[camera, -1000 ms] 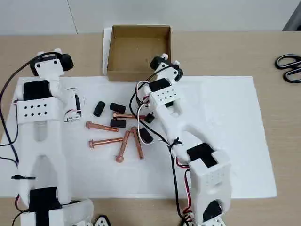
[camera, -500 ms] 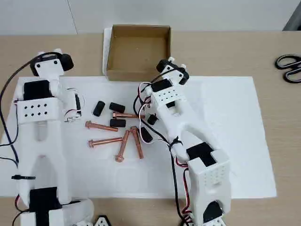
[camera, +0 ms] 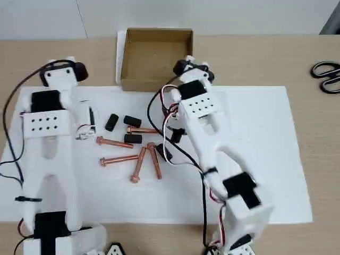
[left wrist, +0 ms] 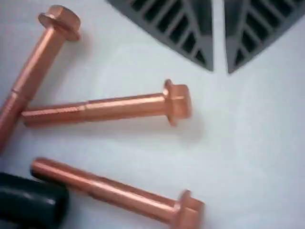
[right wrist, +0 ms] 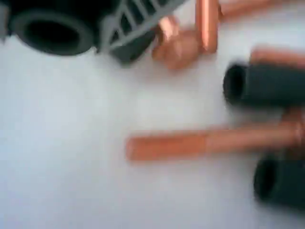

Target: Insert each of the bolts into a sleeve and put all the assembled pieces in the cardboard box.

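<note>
Pale wood forms the bench (camera: 297, 58), and a white sheet (camera: 255, 159) covers its middle, with the two arms standing on the near side. The cardboard box (camera: 123, 58) stands at the far edge of that sheet, open side up, and a pair of scissors (camera: 326, 74) lies on bare wood well off to the right. Five copper bolts (camera: 114, 142) lie loose on the sheet between the arms: two side by side nearer the left arm, two meeting at their far ends in a narrow V, and one more between two of the black sleeves (camera: 132, 121). A third sleeve lies just beside those, tilted. The left gripper (left wrist: 219, 67) hangs low over the sheet with its ribbed fingers (left wrist: 186, 28) drawn almost together — only a thin slit between them, nothing in it — just beside the flanged head of one bolt (left wrist: 109, 105). In the same view another bolt lies near it, alongside a sleeve. The right gripper (right wrist: 125, 36) sits low by the V of bolts, and a fourth sleeve (right wrist: 50, 31) rests right against it, its bore facing the wrist camera — whether it is actually clamped cannot be told. Two more sleeves and a bolt shank lie on the sheet close by.
</note>
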`<state>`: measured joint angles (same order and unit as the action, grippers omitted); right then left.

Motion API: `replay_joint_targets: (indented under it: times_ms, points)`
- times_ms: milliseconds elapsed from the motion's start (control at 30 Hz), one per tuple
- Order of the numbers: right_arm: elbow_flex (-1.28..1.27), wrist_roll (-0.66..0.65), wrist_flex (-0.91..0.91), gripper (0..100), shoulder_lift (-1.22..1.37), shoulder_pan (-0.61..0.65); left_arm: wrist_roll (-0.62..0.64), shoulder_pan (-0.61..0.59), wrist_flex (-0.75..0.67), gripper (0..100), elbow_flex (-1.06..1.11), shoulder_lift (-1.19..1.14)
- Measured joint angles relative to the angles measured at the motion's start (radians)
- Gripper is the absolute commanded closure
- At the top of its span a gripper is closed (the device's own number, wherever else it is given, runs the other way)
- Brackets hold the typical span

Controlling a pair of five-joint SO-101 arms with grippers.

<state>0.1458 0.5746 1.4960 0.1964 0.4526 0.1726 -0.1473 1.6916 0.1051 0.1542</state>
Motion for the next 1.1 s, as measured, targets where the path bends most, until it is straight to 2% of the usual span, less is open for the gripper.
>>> replay_joint_targets:
  times_ms: [167, 233, 500, 667, 767, 900, 967, 1100]
  points:
    - [0.000, -0.313, 0.166, 99.5, -0.071, 0.002, -0.005, 0.109, -0.006, 99, -0.028, -0.005]
    - [0.000, -0.394, 0.180, 99.5, -0.112, 0.002, 0.018, 0.147, -0.005, 99, -0.063, -0.035]
    - [-0.018, -0.453, 0.144, 99.5, -0.485, 0.002, 0.265, 0.107, 0.041, 99, -0.265, -0.249]
    - [-0.224, -0.453, 0.032, 99.5, -0.764, 0.002, 0.425, 0.117, 0.041, 99, -0.270, -0.307]
    - [-0.436, -0.468, -0.080, 99.5, -0.931, 0.002, 0.446, 0.163, 0.041, 99, -0.276, -0.322]
    - [-0.775, -0.580, -0.281, 99.5, -1.145, -0.005, 0.480, 0.203, 0.041, 99, -0.279, -0.322]
    - [-0.944, -0.637, -0.388, 99.5, -1.238, -0.008, 0.563, 0.204, 0.041, 97, -0.279, -0.322]
    - [-1.212, -0.667, -0.555, 99.5, -1.375, -0.084, 0.746, 0.206, 0.040, 89, -0.279, -0.351]
